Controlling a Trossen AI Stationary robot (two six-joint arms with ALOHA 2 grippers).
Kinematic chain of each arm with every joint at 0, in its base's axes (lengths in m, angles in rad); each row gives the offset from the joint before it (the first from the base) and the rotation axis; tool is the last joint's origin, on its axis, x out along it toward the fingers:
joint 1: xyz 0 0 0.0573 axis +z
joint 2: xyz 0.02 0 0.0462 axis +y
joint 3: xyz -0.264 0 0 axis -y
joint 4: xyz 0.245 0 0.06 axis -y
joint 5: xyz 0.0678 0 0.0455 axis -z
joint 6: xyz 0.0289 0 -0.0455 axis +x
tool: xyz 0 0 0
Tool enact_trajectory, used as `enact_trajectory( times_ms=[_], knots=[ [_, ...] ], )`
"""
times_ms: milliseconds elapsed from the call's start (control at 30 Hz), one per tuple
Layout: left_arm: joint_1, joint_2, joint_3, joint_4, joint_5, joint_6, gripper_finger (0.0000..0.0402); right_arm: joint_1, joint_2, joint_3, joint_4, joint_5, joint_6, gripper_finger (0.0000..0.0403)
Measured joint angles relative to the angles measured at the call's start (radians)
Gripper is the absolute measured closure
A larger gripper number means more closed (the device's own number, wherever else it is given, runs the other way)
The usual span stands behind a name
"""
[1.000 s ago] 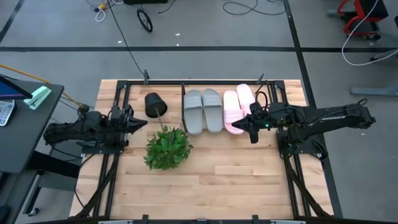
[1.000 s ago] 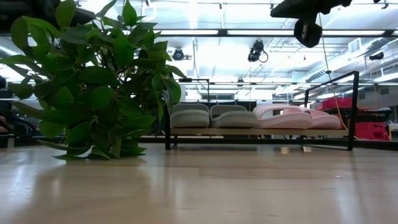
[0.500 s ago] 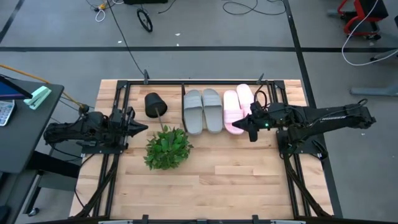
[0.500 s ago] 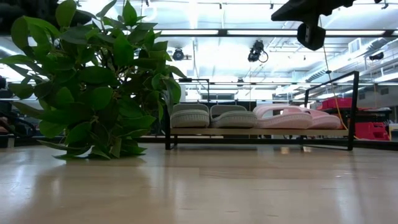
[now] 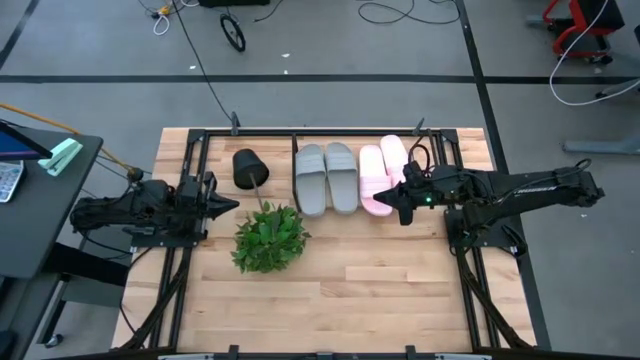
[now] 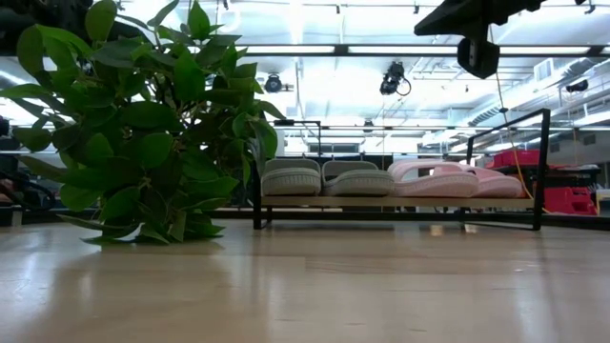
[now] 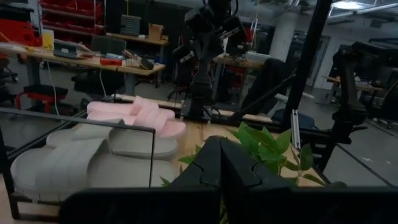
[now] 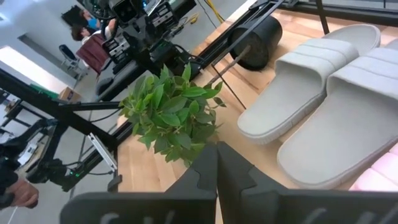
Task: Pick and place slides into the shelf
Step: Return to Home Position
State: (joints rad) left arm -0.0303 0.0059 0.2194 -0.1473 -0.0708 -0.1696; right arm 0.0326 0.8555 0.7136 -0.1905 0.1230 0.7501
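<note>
Right gripper [image 5: 402, 213] barely shifted, fingers [image 8: 202, 177] high above the pink slides [image 5: 378, 175]

High view: overhead, looking straight down, far enough to cover the whole table [image 5: 380, 290]. Low view: tabletop height, level, with the plant [image 6: 133, 124] close in front and the shelf [image 6: 400, 202] farther back. Wrist views: left and right, facing each other across the table, both sharing plant and grey slides [image 8: 298, 93].

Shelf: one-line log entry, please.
shelf: four slides on it | left gripper: shut, empty, near plant | right gripper: shut, empty, raised near pink slides
</note>
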Motion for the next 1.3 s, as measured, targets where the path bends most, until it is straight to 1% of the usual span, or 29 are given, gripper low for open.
enact_trajectory(
  times_ms=[100,233,333,433,533,667,800,967,1200,1300],
  knots=[
    [0.0,-0.002,-0.061,0.084,-0.011,-0.01,0.0401,0.0,0.0,0.0,-0.006,0.0,0.01,0.0403],
    [0.0,0.0,-0.158,0.256,-0.014,-0.033,0.0401,0.0,0.0,0.0,-0.006,0.003,0.012,0.0403],
    [0.0,-0.001,-0.179,0.306,-0.014,-0.034,0.0401,0.0,0.0,0.0,-0.006,0.006,0.018,0.0403],
    [0.0,-0.001,-0.208,0.304,-0.014,-0.05,0.0401,0.0,0.0,0.0,-0.006,0.007,0.018,0.0403],
    [0.0,0.0,-0.21,0.295,-0.019,-0.065,0.0401,0.0,0.0,0.0,-0.005,0.007,0.019,0.0403],
    [0.0,-0.002,-0.21,0.31,-0.019,-0.034,0.0401,0.0,0.0,0.0,-0.006,0.007,0.019,0.0403],
    [0.0,0.0,-0.21,0.264,-0.016,-0.047,0.04,0.0,0.0,0.001,-0.022,0.006,0.018,0.0403],
    [0.0,0.0,-0.211,0.237,0.053,-0.05,0.0401,0.0,0.0,0.001,-0.041,0.003,0.018,0.0403],
    [0.0,0.0,-0.211,0.229,0.061,-0.031,0.0396,0.0,0.0,0.001,-0.041,0.003,0.032,0.0403],
    [0.0,0.0,-0.211,0.228,0.061,-0.064,0.0396,0.0,-0.002,0.001,-0.042,0.003,0.032,0.0403]
  ],
)
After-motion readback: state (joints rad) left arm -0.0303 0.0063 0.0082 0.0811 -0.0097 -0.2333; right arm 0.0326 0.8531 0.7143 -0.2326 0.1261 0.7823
